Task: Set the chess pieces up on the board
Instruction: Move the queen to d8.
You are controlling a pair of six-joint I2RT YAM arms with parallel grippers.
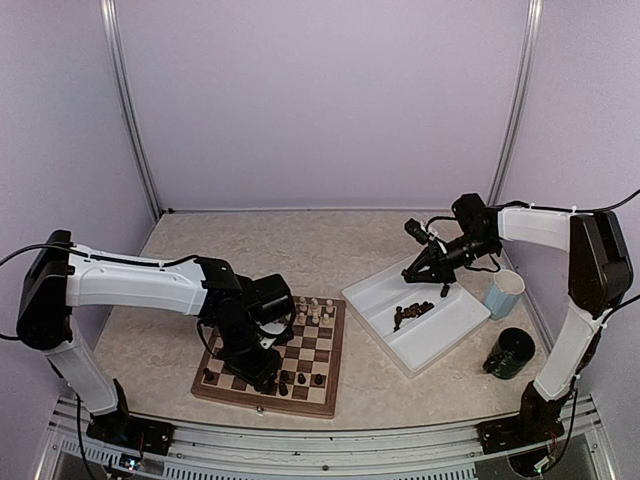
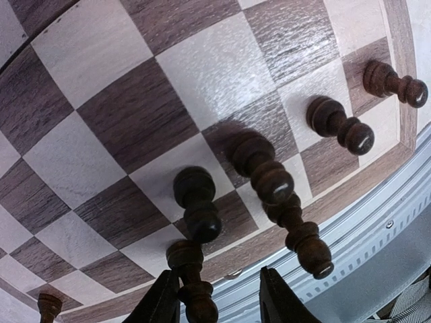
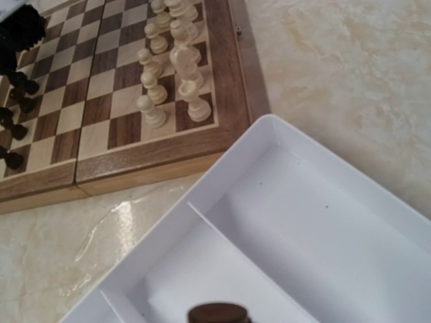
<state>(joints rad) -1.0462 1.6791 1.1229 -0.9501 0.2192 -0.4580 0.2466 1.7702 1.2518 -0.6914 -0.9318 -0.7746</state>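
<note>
Standing on the board's near-edge squares, dark chess pieces rise just beyond the left gripper. One dark pawn stands between its fingers, close against one with a gap to the other, so the jaws are parted, clamping nothing. The cream chess pieces crowd the far edge, well apart from that gripper. The right gripper, nearly closed, hangs over the white tray, with loose dark pieces lying below it. A dark rounded top shows at its wrist view's bottom edge; I cannot tell whether it is gripped. Beside the tray stand a pale blue cup and a black cup.
</note>
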